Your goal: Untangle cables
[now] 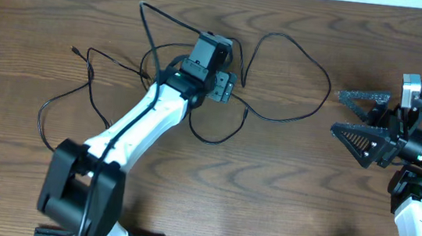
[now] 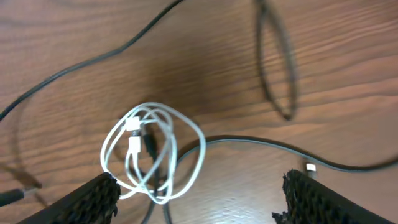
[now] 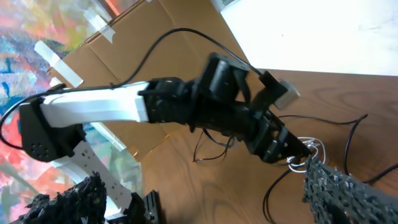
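While the wood worktop (image 1: 305, 198) fills the overhead view, the left arm (image 1: 140, 122) reaches diagonally from the near edge to its middle. The right arm (image 1: 420, 222) sits at the right side, well apart from the cords. The left fingers (image 2: 99, 194) stand apart, clamped on nothing; in the left wrist view, wood and cords show between them. The right fingers (image 1: 357, 136) are spread wide too, pointing left and holding nothing.

The two black cables (image 1: 329, 85) sprawl over the middle of the worktop in loose loops that cross one another around and under the left wrist. One loop bulges to the right, and another strand trails off to the left and curls back near the arm.

The white cable (image 2: 152, 155) lies on the wood in a small coil just ahead of the left fingers, nearer the one at the left of the wrist view. A black strand runs through the coil, and its two white plug ends sit close together inside it. A small silver-tipped plug (image 2: 309, 167) lies just beside the other finger's tip.
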Controlling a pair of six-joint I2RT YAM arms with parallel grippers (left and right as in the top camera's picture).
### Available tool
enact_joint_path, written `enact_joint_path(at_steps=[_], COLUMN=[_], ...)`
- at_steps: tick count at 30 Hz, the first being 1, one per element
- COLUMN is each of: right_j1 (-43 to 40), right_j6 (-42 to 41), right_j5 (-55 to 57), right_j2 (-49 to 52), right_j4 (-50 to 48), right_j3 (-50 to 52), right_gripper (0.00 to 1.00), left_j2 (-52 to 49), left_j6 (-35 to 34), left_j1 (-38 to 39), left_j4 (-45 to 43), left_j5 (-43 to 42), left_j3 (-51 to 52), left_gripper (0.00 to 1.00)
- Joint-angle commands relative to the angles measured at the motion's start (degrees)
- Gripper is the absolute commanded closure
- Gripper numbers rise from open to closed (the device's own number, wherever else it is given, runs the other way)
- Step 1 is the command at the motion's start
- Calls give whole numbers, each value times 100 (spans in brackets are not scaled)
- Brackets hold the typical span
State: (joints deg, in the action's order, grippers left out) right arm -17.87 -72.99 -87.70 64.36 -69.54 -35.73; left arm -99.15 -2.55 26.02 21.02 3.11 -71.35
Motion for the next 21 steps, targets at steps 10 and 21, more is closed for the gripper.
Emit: enact_joint_path(at_steps=[10, 21], right_j1=[-42, -42], right_j6=[83, 85], right_j5=[9, 7], right_j2=[7, 7], right_j4=[24, 35], right_j3=[-55, -55], right_gripper=[1, 1], left_j2=[-640, -887], left_j6=[79, 79], left_j1=[-31, -35], left_j4=[-337, -337], left_j5=[1003, 1005], left_j3=[-50, -50], left_gripper=[14, 21])
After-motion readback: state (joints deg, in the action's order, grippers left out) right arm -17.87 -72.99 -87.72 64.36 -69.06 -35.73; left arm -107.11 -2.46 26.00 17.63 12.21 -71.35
